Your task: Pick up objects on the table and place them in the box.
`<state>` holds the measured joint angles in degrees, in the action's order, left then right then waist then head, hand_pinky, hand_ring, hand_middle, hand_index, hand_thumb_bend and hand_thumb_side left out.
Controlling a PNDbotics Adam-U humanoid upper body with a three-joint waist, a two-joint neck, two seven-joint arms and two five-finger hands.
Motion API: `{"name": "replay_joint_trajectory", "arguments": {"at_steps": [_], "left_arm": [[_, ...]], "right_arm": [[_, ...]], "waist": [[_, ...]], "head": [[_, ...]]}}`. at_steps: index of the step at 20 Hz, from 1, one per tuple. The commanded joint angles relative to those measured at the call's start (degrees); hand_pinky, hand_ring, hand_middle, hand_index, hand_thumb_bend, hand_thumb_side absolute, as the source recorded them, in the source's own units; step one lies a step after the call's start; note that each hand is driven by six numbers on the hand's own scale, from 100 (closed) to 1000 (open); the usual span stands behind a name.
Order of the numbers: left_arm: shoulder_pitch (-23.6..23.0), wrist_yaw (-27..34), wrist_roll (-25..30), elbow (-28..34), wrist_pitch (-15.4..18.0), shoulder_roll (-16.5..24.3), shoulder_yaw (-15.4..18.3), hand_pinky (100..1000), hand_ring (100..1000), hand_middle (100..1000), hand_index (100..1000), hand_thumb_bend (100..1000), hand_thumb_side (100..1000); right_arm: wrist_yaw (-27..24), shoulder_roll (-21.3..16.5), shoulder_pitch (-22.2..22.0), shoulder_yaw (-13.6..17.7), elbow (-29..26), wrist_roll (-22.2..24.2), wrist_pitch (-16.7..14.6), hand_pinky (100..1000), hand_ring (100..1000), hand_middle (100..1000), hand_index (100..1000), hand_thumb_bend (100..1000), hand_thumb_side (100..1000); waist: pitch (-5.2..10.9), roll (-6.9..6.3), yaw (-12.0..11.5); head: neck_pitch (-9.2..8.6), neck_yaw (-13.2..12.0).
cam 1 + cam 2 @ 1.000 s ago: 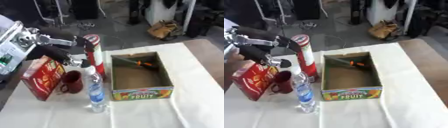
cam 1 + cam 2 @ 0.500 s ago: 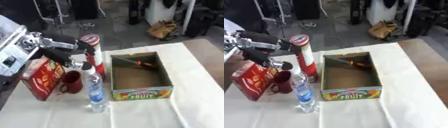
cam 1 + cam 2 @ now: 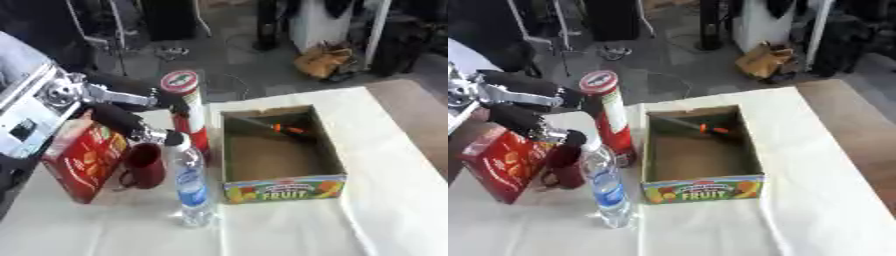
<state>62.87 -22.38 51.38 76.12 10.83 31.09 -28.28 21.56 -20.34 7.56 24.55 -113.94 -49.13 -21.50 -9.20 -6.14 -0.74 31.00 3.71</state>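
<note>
A tall red tube can (image 3: 190, 117) with a white lid stands upright just left of the open cardboard box (image 3: 284, 187) marked FRUIT. My left hand (image 3: 122, 107) comes in from the left, open. Its upper fingers (image 3: 140, 88) reach the can near its top, and the lower one (image 3: 131, 125) stretches toward the can's middle. A clear water bottle (image 3: 192, 182) stands in front of the can. A dark red mug (image 3: 146, 165) and a red carton (image 3: 83, 155) sit to its left. A screwdriver with a black and orange (image 3: 289, 129) handle lies at the far end inside the box. My right hand is out of sight.
A white cloth (image 3: 385, 190) covers the table, with bare room to the right of the box. Past the table's far edge are floor, stands and a brown bag (image 3: 324, 60). My silver forearm (image 3: 35, 115) hangs over the table's left side.
My left hand has moved down a little, with its fingers still at the can's side. The things on the table have not moved.
</note>
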Motion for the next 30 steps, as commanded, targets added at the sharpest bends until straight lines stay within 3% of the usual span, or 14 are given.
{"name": "replay_joint_trajectory", "arguments": {"at_steps": [1,30], "left_arm": [[0.79,-0.25,0.59,-0.02,0.94,0.57,0.28,1000,1000,1000,1000,375,1000],[-1.03,-0.12,0.59,-2.12,1.06,-1.06,0.15,1000,1000,1000,1000,341,1000]], "right_arm": [[-0.44,-0.93,0.54,0.03,-0.65,-2.83,-2.92,742,840,704,747,100,1000],[-0.35,-0.71,0.71,-0.02,-0.65,-2.83,-3.06,741,839,702,741,100,1000]], "waist": [[0.74,0.56,0.06],[0.27,0.82,0.39]], "head": [[-0.43,-0.16],[-1.16,-0.35]]}}
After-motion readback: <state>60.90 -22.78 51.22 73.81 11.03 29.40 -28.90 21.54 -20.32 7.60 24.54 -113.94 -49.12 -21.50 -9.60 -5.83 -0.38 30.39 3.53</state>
